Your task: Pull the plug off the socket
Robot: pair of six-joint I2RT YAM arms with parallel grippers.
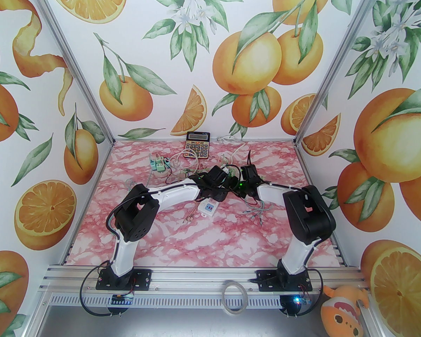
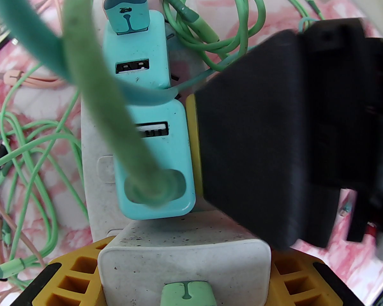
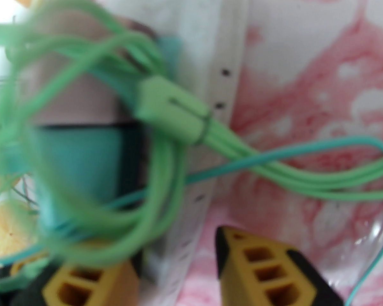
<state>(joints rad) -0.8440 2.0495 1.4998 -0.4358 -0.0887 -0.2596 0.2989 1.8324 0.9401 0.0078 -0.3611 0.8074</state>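
Note:
A white socket strip [image 2: 92, 183] lies on the pink marble table, its side wall also in the right wrist view [image 3: 223, 43]. Two teal USB chargers [image 2: 166, 151] sit in it. Below them is a white plug [image 2: 185, 250] with a green cable end in it. My left gripper [image 2: 185, 266] is shut on this white plug, one yellow finger on each side. My right gripper [image 3: 175, 260] straddles the strip's edge, jaws partly closed with a small gap at the outer finger [image 3: 265, 266]. Its other black finger [image 2: 252, 145] rests against the lower teal charger. Both grippers meet mid-table [image 1: 231, 176].
Green and pink cables [image 2: 35, 158] tangle around the strip. A calculator [image 1: 198, 145] stands at the back, two loose teal chargers [image 1: 157, 163] at the back left, and the near end of the strip lies nearer the front. A tape ring [image 1: 234, 297] rests on the front rail.

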